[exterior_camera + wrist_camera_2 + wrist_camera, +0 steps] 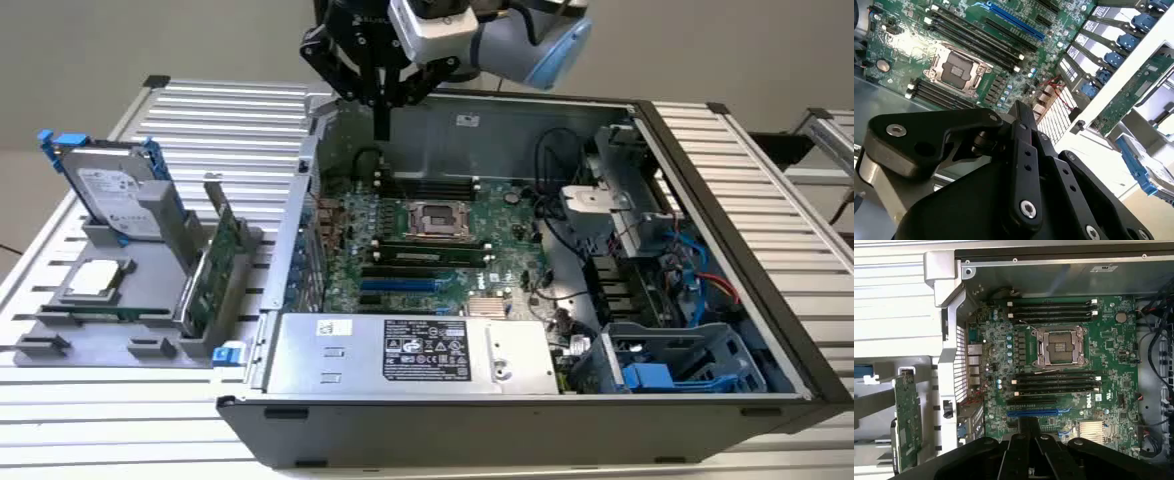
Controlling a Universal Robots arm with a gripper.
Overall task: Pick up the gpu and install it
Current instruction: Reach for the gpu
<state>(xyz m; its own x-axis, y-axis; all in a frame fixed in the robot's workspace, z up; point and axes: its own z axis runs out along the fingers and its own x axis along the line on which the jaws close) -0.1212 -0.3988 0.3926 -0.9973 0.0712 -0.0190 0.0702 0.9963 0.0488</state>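
Note:
The gpu (210,262) stands on edge in a grey holder (94,345) outside the case, on the exterior view's left, its silver bracket uppermost. Its green board also shows in the first wrist view (907,415) and in the second wrist view (1136,92). My gripper (383,128) hangs above the back wall of the open computer case (747,250), apart from the gpu. Its black fingers are shut with nothing between them, as both wrist views show (1018,106) (1029,424). Below lies the green motherboard (1104,355) with a long blue slot (1039,413).
A silver hard drive in a blue caddy (114,185) and a processor chip (96,278) sit in the same holder. Inside the case are the power supply (414,352), a blue drive cage (661,365) and loose cables (561,215). The ribbed metal table (80,420) surrounds everything.

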